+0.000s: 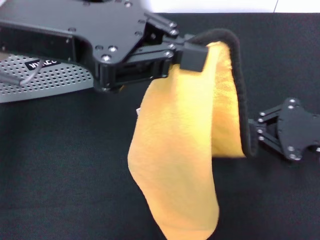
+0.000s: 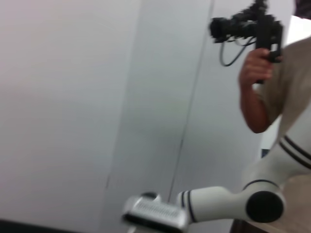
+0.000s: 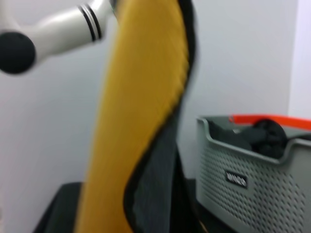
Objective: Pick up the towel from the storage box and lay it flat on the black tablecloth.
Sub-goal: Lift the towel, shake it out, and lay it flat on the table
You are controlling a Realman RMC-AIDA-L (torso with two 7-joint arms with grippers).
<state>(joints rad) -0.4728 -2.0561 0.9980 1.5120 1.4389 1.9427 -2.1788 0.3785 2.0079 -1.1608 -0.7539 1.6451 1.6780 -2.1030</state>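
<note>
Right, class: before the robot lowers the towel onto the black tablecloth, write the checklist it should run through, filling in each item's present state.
1. Left gripper holds the towel by its top edge: ok.
2. Towel clear of the storage box: ok.
3. Towel spread flat: not ok, it hangs folded.
4. Right gripper grips the dark edging: cannot tell; it is at the edge.
5. Black tablecloth bare beneath the towel: ok where visible.

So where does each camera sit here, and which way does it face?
Head: looks down on the black tablecloth; left gripper holds the towel up, right gripper at its edge.
Left wrist: faces a wall and a person filming; white arm.
Right wrist: faces sideways at towel and storage box.
Shared by head and right wrist: towel, box.
</note>
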